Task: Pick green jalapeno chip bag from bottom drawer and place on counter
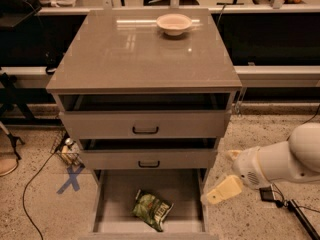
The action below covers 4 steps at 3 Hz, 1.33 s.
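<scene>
The green jalapeno chip bag lies crumpled on the floor of the bottom drawer, which is pulled out, near its middle. The counter is the glossy grey-brown top of the cabinet. My gripper hangs to the right of the cabinet at the height of the bottom drawer, outside its right wall. It is open and empty, with one cream finger low near the drawer's right edge and the other higher up. It is apart from the bag.
A pale bowl sits at the back of the counter. The top drawer and middle drawer stand slightly open above the bottom one. A blue tape X and cables lie on the floor at left.
</scene>
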Motion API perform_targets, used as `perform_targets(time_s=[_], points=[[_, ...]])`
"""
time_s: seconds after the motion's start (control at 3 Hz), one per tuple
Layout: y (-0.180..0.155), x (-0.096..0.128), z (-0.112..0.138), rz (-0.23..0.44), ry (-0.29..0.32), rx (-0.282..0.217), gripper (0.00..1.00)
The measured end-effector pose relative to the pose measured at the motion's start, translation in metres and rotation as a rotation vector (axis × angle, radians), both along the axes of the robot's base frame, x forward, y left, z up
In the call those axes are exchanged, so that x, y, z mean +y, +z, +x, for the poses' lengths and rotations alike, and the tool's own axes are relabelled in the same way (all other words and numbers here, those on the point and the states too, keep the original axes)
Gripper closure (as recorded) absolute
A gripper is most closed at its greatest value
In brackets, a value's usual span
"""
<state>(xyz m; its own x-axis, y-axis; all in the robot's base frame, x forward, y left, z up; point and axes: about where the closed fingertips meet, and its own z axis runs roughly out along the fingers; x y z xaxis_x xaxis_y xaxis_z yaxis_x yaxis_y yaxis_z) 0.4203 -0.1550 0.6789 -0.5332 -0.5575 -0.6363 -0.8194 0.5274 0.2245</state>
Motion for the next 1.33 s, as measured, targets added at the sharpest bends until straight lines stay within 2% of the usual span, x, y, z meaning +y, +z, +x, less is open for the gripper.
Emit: perform_targets(time_s=[0.33, 0.67, 1.0, 1.33], points=[[-0.064, 0.032, 0.025, 0.058, -0.017, -0.015, 0.00], [-0.121, 0.073, 0.052, 0.145, -0.036, -0.023, 0.00], [-0.146, 0.079, 0.050, 0.170, -0.048, 0.008, 0.00], [-0.158, 0.080, 0.053, 0.163, -0.044, 0.003, 0.00]])
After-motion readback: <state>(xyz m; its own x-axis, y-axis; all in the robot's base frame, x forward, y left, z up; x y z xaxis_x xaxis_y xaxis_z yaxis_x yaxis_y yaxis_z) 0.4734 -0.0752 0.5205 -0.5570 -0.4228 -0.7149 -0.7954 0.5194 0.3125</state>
